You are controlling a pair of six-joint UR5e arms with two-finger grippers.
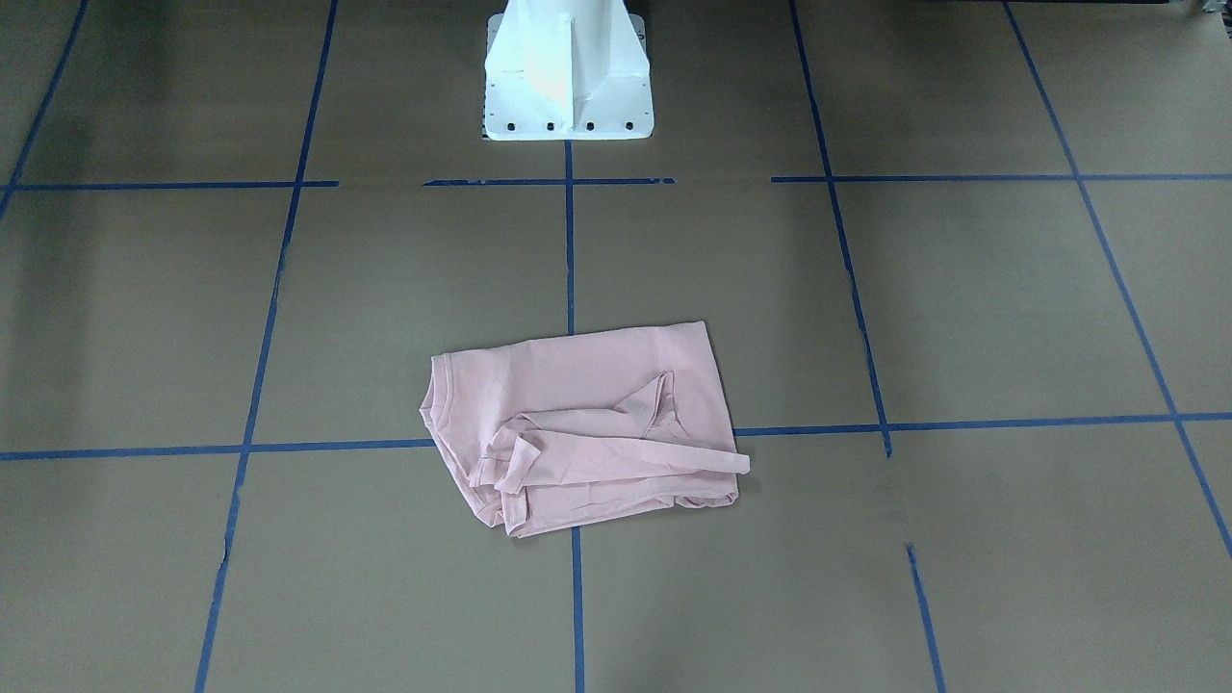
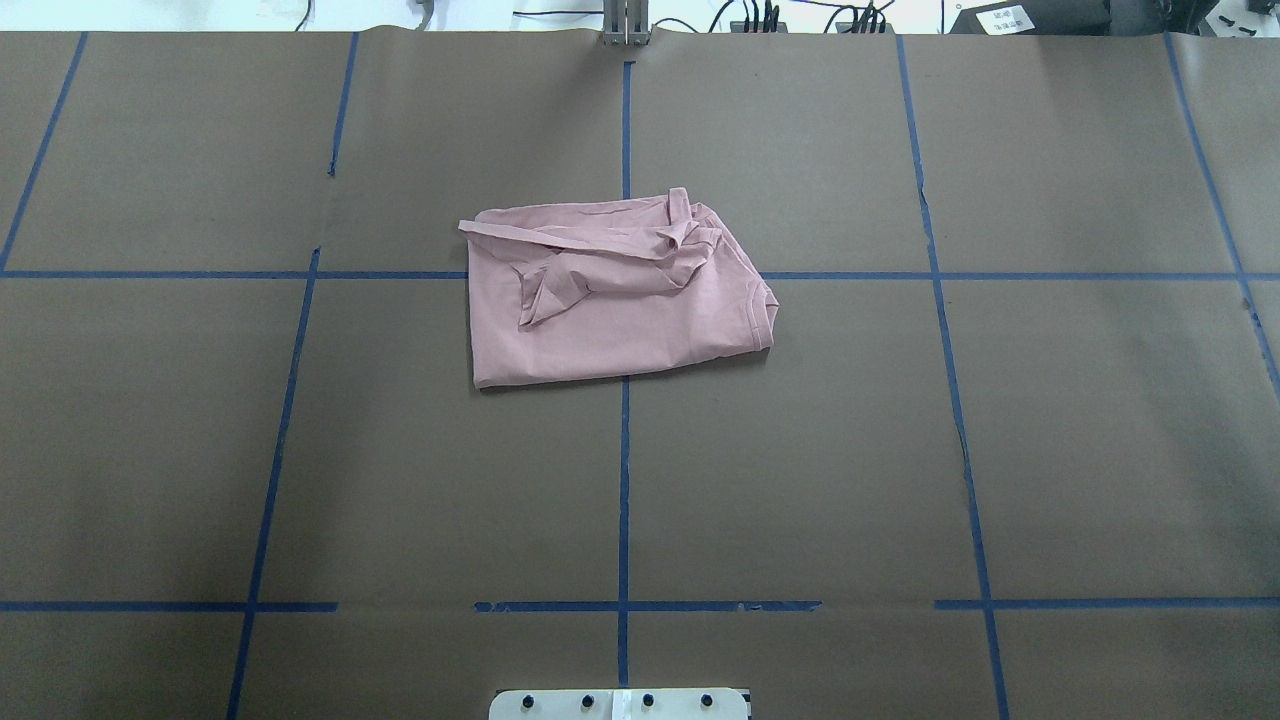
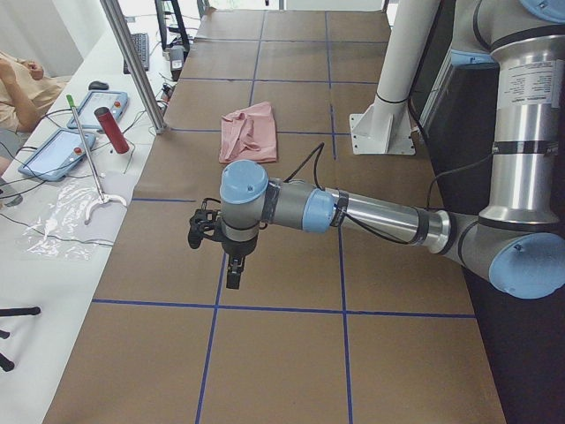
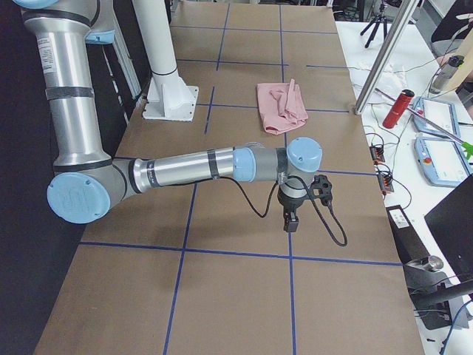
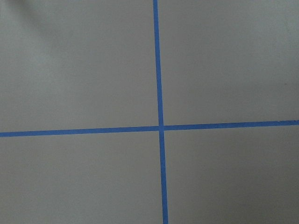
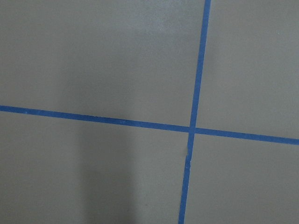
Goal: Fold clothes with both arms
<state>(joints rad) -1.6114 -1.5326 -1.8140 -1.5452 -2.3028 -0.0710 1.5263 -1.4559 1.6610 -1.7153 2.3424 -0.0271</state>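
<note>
The clothes are one pale pink T-shirt (image 1: 577, 375), lying roughly folded and rumpled on the brown table, plain side up, with its ribbed collar toward the robot's right (image 2: 620, 320). It also shows far off in the side views (image 3: 250, 132) (image 4: 281, 106). My left gripper (image 3: 233, 278) hangs pointing down over bare table at the left end, far from the shirt. My right gripper (image 4: 289, 222) hangs the same way at the right end. I cannot tell whether either is open or shut. Both wrist views show only brown paper and blue tape lines.
The white pedestal (image 1: 568, 77) stands at the robot's side of the table. Blue tape lines grid the brown paper. A side bench holds tablets, a red bottle (image 3: 111, 130) and cables. A metal post (image 3: 132, 62) rises at the table edge, and a person (image 3: 18, 88) sits beyond it.
</note>
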